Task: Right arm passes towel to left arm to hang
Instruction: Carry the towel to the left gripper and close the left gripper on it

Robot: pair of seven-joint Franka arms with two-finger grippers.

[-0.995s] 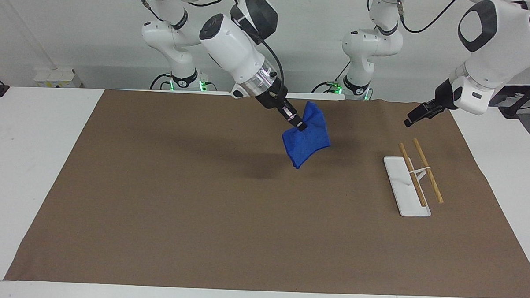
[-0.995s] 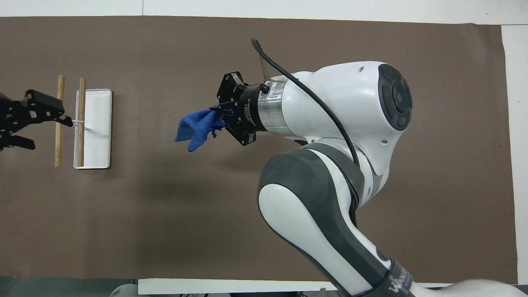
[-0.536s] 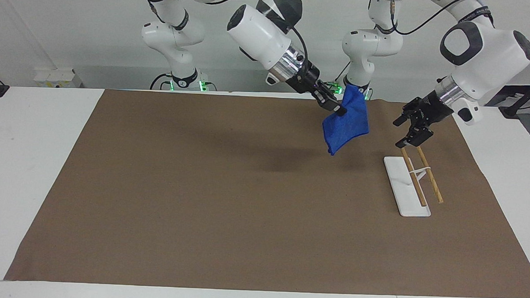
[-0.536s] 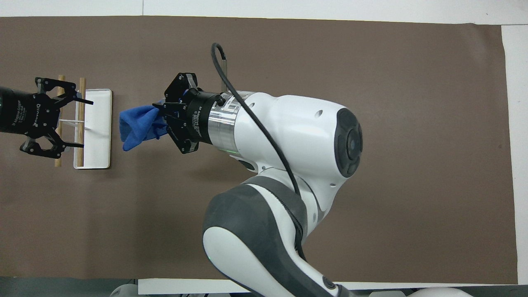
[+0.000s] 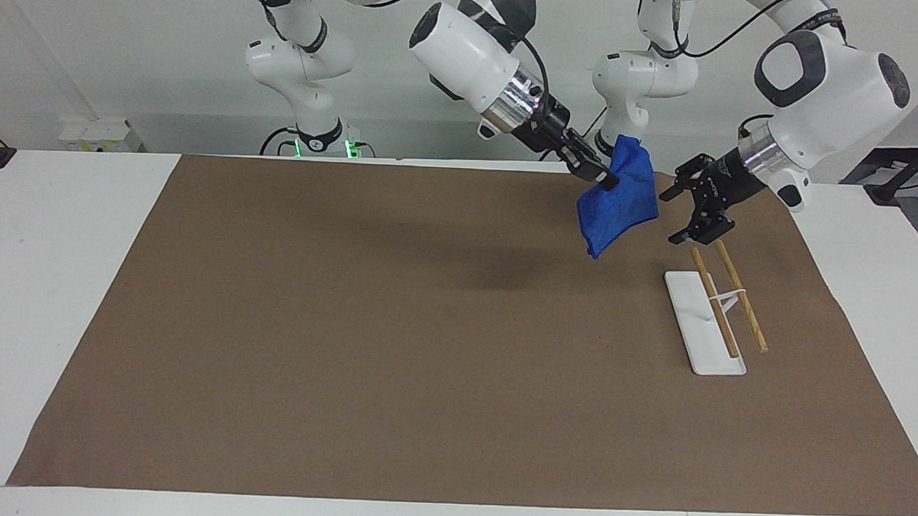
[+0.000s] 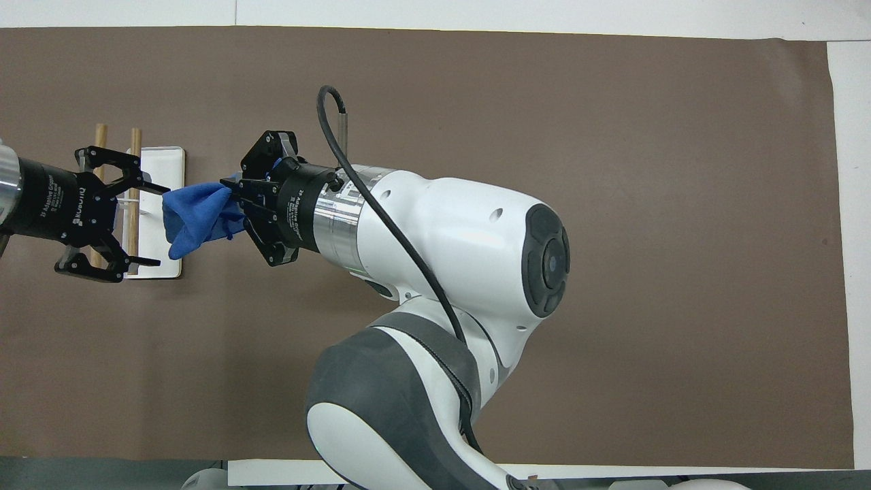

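Note:
My right gripper (image 5: pixel 604 179) is shut on a top corner of the bright blue towel (image 5: pixel 617 202), which hangs bunched in the air over the mat near the left arm's end. In the overhead view the right gripper (image 6: pixel 235 204) holds the towel (image 6: pixel 194 218) out toward the left gripper. My left gripper (image 5: pixel 669 218) is open, raised, with its fingers spread facing the towel. In the overhead view the left gripper (image 6: pixel 159 226) has its fingertips level with the towel's free edge. I cannot tell whether they touch it.
A rack with a white base (image 5: pixel 697 335) and two wooden rods (image 5: pixel 742 296) stands on the brown mat (image 5: pixel 350 323) under the left gripper. It also shows in the overhead view (image 6: pixel 170 160). The right arm's body (image 6: pixel 442 258) covers the mat's middle from above.
The right gripper has carried the towel up and toward the left arm's end. The left gripper has turned to face the towel and moved in close to it.

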